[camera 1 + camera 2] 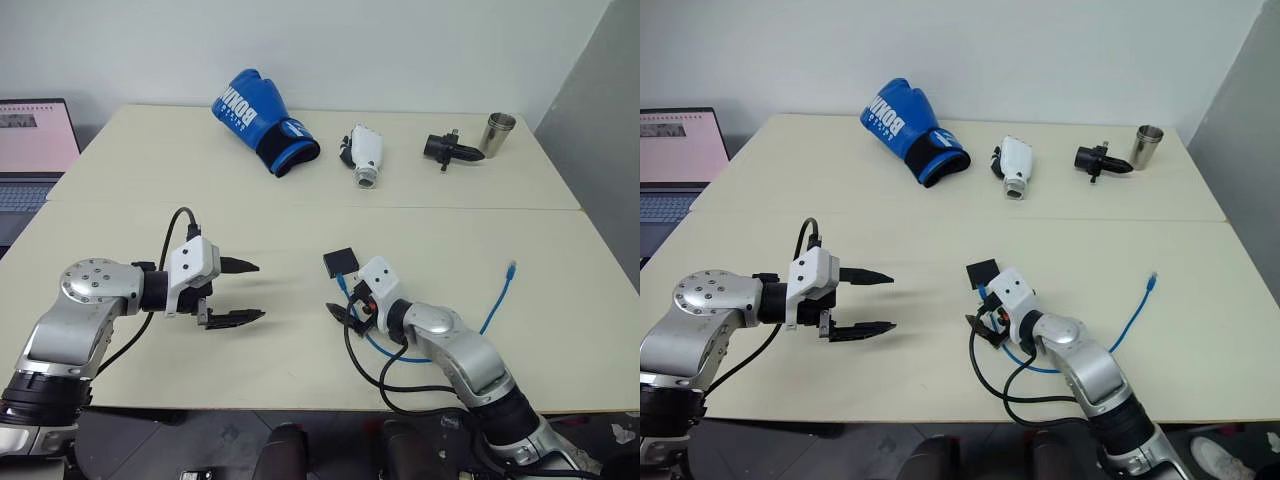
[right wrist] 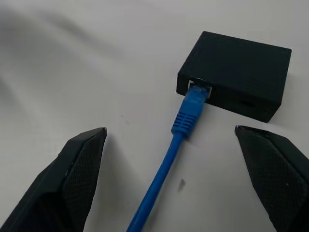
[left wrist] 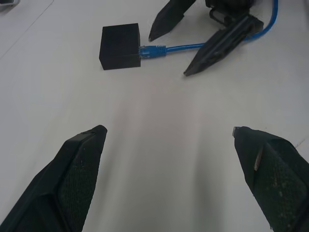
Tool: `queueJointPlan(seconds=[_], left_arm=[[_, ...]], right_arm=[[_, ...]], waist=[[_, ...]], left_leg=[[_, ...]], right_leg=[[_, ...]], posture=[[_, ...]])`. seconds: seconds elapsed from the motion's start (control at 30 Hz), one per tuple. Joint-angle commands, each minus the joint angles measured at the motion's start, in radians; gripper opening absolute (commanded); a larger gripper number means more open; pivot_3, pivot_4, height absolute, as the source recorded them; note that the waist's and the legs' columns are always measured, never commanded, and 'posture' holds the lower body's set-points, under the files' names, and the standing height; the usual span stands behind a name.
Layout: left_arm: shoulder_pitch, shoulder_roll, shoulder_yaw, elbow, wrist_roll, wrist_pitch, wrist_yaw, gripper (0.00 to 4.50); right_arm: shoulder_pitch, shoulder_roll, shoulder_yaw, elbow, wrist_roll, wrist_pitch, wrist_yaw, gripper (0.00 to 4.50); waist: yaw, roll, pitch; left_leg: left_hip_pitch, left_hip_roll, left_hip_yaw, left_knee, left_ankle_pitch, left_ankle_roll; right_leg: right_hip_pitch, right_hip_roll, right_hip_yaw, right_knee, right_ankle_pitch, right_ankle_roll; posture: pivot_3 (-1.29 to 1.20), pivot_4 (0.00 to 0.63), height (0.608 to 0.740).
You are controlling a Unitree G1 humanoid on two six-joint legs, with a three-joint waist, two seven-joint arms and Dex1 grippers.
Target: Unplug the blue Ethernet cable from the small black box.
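The small black box (image 1: 340, 262) sits just right of the middle of the left eye frame, on the pale surface (image 1: 300, 210), with the blue Ethernet cable (image 2: 186, 121) plugged into a port in its side. In the right wrist view the blue plug sits seated in that port and the cord runs back between the two black fingers (image 2: 72, 183) toward the bottom of the frame, touching neither. From the box the cable passes under the right arm, loops along the lower right of the left eye frame and rises to a free end with a small plug at the right.

The right end effector (image 1: 348, 300) hangs just below the box in the left eye frame, its jaws spread wide on either side of the cable and gripping nothing. The left end effector (image 1: 245, 292) is at lower left of centre, well apart from the box, its fingers likewise wide apart and empty (its tips point toward the box across bare surface). The left wrist view shows the box in its upper left with the plug in it, and the right end effector's dark fingertips just beside the cable.

Along the top of the left eye frame lie a blue boxing glove (image 1: 262, 122), a white gadget (image 1: 364, 155), a black nozzle-shaped gadget (image 1: 450, 149) and a metal cup (image 1: 497, 133). A laptop (image 1: 35, 150) stands at the upper left edge.
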Motion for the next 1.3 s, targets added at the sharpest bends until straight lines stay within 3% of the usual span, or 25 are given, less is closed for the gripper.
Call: queueJointPlan(seconds=[0.03,0.4,0.57,0.73,0.93,1.3], left_arm=[[-0.023,0.004,0.007,-0.008,0.004,-0.012,0.000,4.50],[-0.050,-0.015,0.015,-0.016,0.003,0.125,0.091,4.50],[-0.059,-0.032,0.062,-0.009,-0.101,0.278,0.097,4.50],[-0.118,-0.071,0.130,0.015,-0.335,0.608,0.100,4.50],[-0.191,-0.119,0.132,0.056,-0.458,0.800,0.113,4.50],[-0.250,-0.246,0.136,0.067,-0.523,0.871,0.220,4.50]], right_arm=[[-0.015,0.020,-0.037,0.012,-0.004,0.054,-0.025,3.86],[-0.041,-0.017,0.001,0.033,-0.064,0.018,0.017,1.07],[-0.076,-0.089,0.017,0.025,-0.098,-0.091,0.088,0.06],[-0.127,-0.228,0.021,0.000,-0.161,-0.382,0.211,0.06],[-0.205,-0.360,0.031,0.079,-0.246,-0.769,0.328,0.06],[-0.244,-0.350,0.035,0.075,-0.290,-0.870,0.439,0.05]], waist=[[0.000,0.000,0.000],[-0.001,0.000,0.000],[0.000,0.000,0.000],[0.000,0.000,0.000],[-0.002,0.000,0.000],[0.000,0.000,0.000]], left_leg=[[0.000,0.000,0.000,0.000,0.000,0.000],[0.000,0.000,0.000,0.000,0.000,0.000],[0.000,0.000,0.000,0.000,0.000,0.000],[-0.001,-0.001,-0.001,0.001,0.000,0.000],[-0.001,0.000,-0.001,0.002,0.000,0.000],[-0.001,0.000,-0.001,0.004,0.000,0.000]], right_leg=[[0.000,0.000,0.000,0.000,0.000,0.000],[0.000,0.000,0.000,0.000,0.000,0.000],[0.000,0.000,0.000,0.000,0.000,0.000],[0.000,0.000,-0.001,0.000,0.000,0.000],[0.001,0.000,-0.001,0.000,0.000,0.000],[0.001,0.000,-0.001,0.001,0.000,0.000]], posture=[[0.00,0.150,0.740],[0.00,0.150,0.740],[0.00,0.150,0.740],[0.00,0.150,0.740],[0.00,0.150,0.740],[0.00,0.150,0.740]])
